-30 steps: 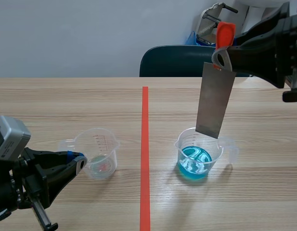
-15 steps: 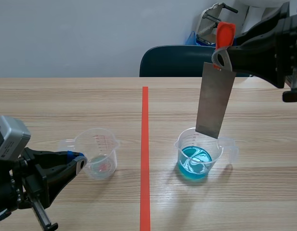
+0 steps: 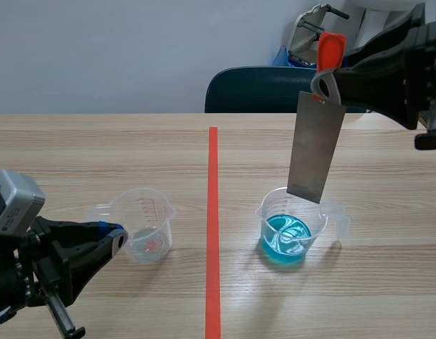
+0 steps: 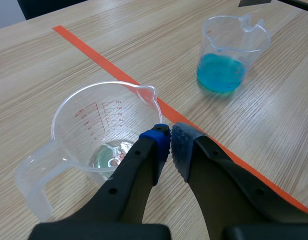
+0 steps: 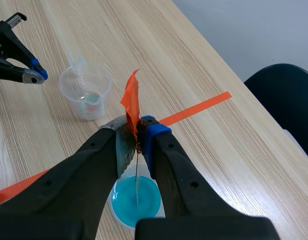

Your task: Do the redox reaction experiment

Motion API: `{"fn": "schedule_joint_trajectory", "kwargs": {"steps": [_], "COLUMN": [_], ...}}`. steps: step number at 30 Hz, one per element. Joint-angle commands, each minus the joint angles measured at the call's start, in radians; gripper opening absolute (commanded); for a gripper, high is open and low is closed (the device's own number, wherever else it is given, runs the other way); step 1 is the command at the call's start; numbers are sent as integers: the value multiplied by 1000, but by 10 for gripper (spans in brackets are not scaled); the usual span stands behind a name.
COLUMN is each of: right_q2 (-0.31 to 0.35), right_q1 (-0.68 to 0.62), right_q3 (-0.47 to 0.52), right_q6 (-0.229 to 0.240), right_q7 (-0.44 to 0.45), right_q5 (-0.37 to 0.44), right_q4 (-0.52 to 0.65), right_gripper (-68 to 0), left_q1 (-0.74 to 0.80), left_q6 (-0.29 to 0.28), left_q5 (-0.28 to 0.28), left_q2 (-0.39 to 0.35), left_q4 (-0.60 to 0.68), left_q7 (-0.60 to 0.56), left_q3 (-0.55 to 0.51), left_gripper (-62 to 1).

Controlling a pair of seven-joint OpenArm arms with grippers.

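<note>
A black right gripper (image 3: 322,83), raised above the right half of a light wooden table (image 3: 97,148), has its two fingers clamped shut on the top end of a flat, grey, rectangular metal plate (image 3: 315,152). An orange-red tape tab (image 3: 330,48) sticks up above the grip. The plate hangs upright with its long axis close to vertical. Its lower edge is level with the rim of a clear plastic measuring beaker holding bright blue liquid (image 3: 338,212), and it is not yet in the liquid. From the right wrist camera the plate appears edge-on as a thin line running down from the fingers onto the blue pool, so the beaker seems to lie almost directly below the grip. The next move is probably the left gripper opening, while the right arm holds still. The right arm is clearly the nearer one. The left gripper (image 3: 119,237) sits low on the far side of the orange-red tape line. Its fingers are closed on nothing, and its tip is just beside a second clear beaker with only a little clear liquid (image 3: 143,212).
</note>
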Motion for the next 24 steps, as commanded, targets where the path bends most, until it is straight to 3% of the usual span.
{"fn": "schedule_joint_trajectory", "kwargs": {"steps": [1,12,24], "right_q2": [16,16,16], "right_q1": [14,14,14], "right_q3": [7,7,7], "right_q6": [7,7,7], "right_q7": [11,11,11], "right_q5": [15,15,15], "right_q4": [18,18,18], "right_gripper": [-669,-669,-669], "left_q1": [-6,-6,-6], "left_q6": [-6,-6,-6], "left_q5": [-3,-3,-3], "left_q2": [10,10,10], "left_q4": [13,13,13], "left_q7": [-18,-18,-18], "left_q3": [-5,-5,-5], "left_gripper": [-487,-53,-37]}}
